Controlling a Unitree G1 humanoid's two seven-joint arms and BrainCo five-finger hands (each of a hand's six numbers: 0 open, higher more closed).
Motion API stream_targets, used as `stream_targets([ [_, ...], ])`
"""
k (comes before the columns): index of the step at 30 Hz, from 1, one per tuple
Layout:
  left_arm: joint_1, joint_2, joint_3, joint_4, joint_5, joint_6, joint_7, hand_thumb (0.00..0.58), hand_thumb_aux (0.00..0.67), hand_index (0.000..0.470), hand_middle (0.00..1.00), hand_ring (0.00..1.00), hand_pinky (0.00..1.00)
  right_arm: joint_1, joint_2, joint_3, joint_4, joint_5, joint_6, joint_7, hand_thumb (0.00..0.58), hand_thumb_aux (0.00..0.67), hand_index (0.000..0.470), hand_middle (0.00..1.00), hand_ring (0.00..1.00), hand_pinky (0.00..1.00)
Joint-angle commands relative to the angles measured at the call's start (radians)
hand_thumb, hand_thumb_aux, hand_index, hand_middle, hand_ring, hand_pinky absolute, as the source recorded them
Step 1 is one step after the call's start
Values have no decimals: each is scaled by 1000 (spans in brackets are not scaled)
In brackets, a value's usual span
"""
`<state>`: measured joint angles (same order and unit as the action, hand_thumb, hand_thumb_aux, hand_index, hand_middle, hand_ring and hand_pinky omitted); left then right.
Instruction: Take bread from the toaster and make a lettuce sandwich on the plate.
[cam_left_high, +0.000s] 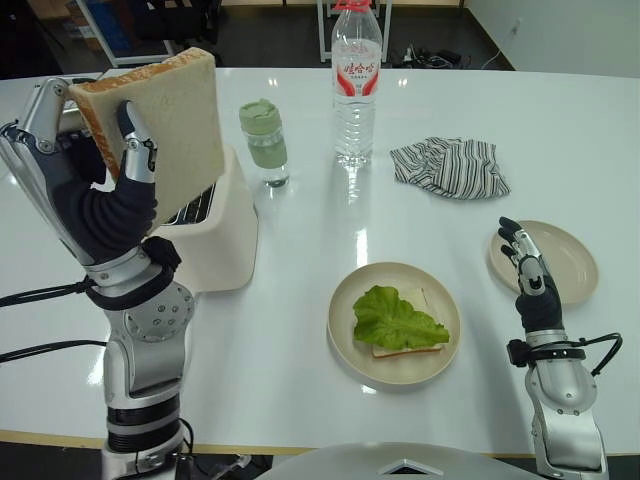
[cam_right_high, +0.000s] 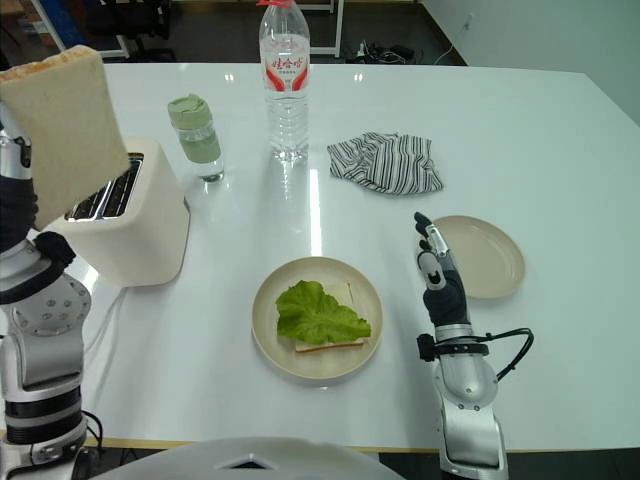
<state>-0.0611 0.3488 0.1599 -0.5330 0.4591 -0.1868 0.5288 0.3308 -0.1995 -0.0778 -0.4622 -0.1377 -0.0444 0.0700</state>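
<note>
White table (cam_left_high: 300, 400) stretches across my feed, glossy and slick-looking, so I reckon anything dropped on it could skid. On its left side sits the toaster (cam_left_high: 225, 235). Above it my left hand (cam_left_high: 115, 205) is clamped on the bread slice (cam_left_high: 180, 120), fingers wrapped over one edge, the slice upright over the slots. I can't tell whether its lower edge is fully clear, so a sideways pull might snag it. My bigger worry is the carry to the plate (cam_left_high: 342, 345) at the table's middle front. The grip catches just one side of a soft slice, which could bend, tear or slip out on the way. The water bottle (cam_left_high: 356, 90) and green cup (cam_left_high: 264, 135) stand towards the far edge, well apart from the plate, so only a wild swing would reach them. On the plate the lettuce (cam_left_high: 395, 318) covers most of the bottom slice (cam_left_high: 417, 298). A tilted or off-centre release could shove the leaf aside or leave the top hanging over the rim. My right hand (cam_left_high: 535, 285) stands with fingers extended, holding nothing, just beside the empty plate (cam_left_high: 570, 262).
</note>
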Motion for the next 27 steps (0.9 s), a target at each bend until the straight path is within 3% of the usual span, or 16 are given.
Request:
stream_targets([
  [1,54,-103,-101,-46,-261,59,-167,580,670,470,1000,1000,1000,-15,2,-2,20,-3,1,-2,0,0,0,0,0,0],
  [4,122,-196,-208,-47,-444,157,-282,580,670,470,1000,1000,1000,-17,3,-5,30,-3,-1,-6,0,0,0,0,0,0],
  [10,234,-336,-377,51,-532,289,-360,580,670,470,1000,1000,1000,-22,5,-11,45,0,-3,-13,0,0,0,0,0,0],
  [14,250,-446,-456,66,-574,390,-349,580,670,470,1000,1000,1000,-24,9,-6,59,-3,-6,-20,0,0,0,0,0,0],
  [18,248,-506,-563,39,-495,499,-267,580,670,470,1000,1000,1000,-23,15,2,70,-10,-11,-28,0,0,0,0,0,0],
  [27,210,-565,-662,89,-476,589,-159,580,670,470,1000,1000,1000,-23,19,22,88,-22,-21,-40,0,0,0,0,0,0],
])
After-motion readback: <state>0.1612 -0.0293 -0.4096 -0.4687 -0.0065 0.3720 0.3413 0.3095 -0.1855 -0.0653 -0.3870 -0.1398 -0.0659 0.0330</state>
